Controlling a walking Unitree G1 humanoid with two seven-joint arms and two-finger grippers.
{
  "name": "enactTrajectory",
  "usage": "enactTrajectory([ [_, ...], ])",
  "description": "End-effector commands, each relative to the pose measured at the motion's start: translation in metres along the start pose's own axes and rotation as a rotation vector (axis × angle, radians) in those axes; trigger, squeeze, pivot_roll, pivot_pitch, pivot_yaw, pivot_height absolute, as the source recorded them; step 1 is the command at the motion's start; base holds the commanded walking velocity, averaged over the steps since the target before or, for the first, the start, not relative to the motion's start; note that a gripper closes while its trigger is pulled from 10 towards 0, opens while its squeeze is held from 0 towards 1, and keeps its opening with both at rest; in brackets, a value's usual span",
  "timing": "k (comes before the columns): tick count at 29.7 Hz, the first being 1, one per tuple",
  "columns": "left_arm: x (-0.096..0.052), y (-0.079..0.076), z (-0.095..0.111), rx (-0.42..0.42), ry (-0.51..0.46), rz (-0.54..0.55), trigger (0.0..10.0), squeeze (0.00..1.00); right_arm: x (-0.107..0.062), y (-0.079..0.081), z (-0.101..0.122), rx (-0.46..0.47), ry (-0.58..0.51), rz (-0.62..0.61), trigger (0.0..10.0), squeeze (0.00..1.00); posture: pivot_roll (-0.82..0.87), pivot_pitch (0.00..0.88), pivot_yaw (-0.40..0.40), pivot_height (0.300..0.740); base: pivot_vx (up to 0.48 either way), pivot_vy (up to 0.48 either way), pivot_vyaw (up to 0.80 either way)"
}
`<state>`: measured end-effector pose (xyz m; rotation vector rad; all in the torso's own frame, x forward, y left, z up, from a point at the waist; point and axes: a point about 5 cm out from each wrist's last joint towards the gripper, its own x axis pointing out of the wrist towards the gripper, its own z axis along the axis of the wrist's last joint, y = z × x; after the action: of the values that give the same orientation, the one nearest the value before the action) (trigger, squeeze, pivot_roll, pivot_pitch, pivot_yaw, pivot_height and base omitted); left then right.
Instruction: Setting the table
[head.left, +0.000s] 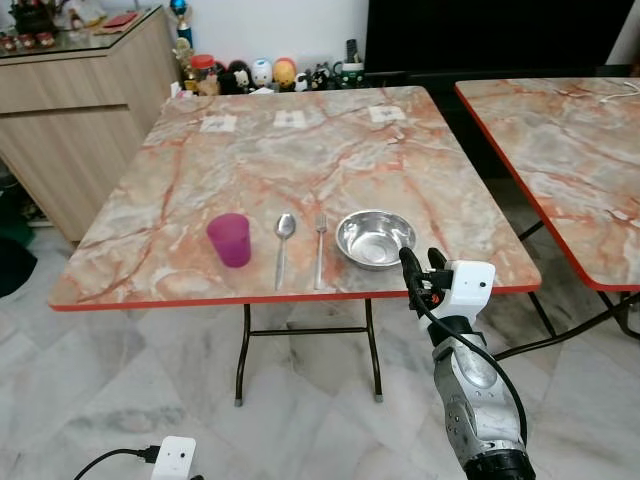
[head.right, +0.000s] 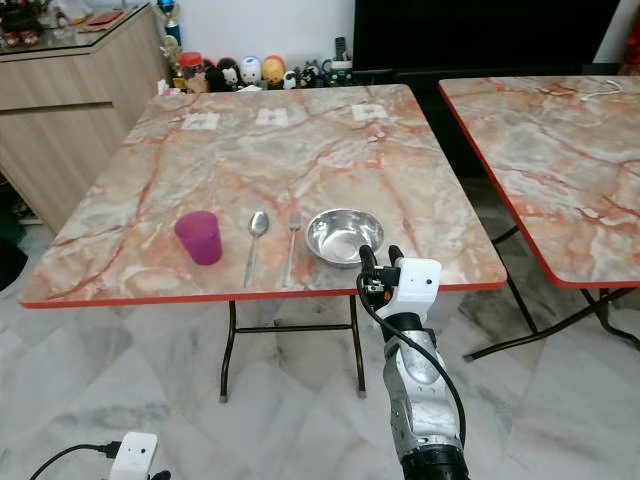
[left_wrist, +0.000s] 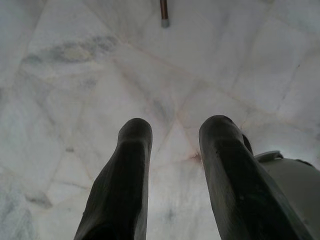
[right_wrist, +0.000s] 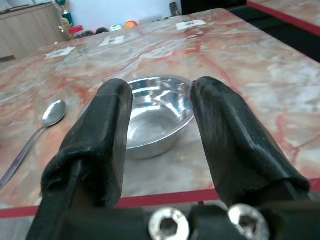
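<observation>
Steel bowl (head.left: 375, 239) sits near the marble table's (head.left: 300, 160) front edge, fork (head.left: 320, 249), spoon (head.left: 283, 247) and purple cup (head.left: 230, 240) ranged to its left, right gripper (head.left: 422, 262) spread just before it (left gripper (left_wrist: 175, 150) spread over floor).

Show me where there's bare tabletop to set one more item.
Bare: the whole middle of the table, between the paper tags and the setting; also left of the cup. Crowded: the front edge row of cup, spoon, fork, bowl, with the right end effector there.
</observation>
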<state>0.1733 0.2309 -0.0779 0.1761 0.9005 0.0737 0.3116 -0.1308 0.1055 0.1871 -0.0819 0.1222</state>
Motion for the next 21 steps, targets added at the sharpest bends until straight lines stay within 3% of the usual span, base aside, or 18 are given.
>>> enactTrajectory([
  [1,-0.001,-0.002,-0.005,-0.003,0.019,-0.003,10.0,0.00,0.002,0.001,0.003,0.001,-0.013,0.002,10.0,0.00,-0.13,0.000,0.060,0.740,0.296,0.000,0.00],
  [15,-0.003,0.001,-0.012,-0.030,0.040,0.011,10.0,0.00,-0.001,0.001,0.002,0.000,-0.008,0.002,10.0,0.00,-0.13,0.000,0.059,0.740,0.298,0.000,0.00],
  [21,-0.004,0.003,-0.019,-0.029,0.067,0.017,10.0,0.00,-0.004,0.001,0.001,0.012,-0.004,-0.009,10.0,0.00,-0.12,0.000,0.055,0.740,0.000,0.000,0.00],
])
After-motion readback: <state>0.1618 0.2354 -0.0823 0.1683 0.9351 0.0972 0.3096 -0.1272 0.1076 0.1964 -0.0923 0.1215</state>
